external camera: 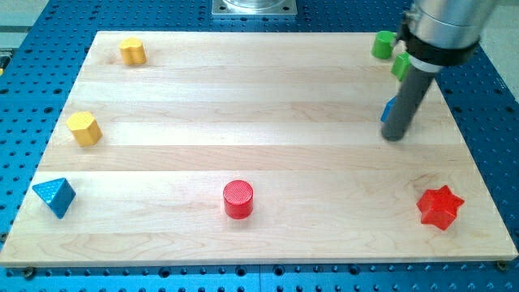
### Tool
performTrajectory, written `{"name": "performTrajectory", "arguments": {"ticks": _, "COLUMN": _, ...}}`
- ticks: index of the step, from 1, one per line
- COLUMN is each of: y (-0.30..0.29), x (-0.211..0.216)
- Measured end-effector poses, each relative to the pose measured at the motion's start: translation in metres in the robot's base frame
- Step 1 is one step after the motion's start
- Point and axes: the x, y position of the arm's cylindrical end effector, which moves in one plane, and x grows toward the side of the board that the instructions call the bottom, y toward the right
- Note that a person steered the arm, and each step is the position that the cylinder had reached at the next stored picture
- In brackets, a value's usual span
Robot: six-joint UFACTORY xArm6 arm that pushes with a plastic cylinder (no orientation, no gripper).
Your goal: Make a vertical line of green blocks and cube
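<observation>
Red cylinder (238, 199), red star (439, 207), rod hiding blue block (388, 109)

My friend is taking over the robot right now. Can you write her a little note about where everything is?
My tip rests on the board near the view's top right, against a blue block mostly hidden behind the rod.
Two green blocks, one at the corner and one just below it, partly hidden.
Done: greens roughly stacked top to bottom.
Left: bring the blue block under them and straighten the line.
</observation>
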Motion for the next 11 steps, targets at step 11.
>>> {"name": "performTrajectory", "arguments": {"ticks": 11, "y": 0.085, "x": -0.041}}
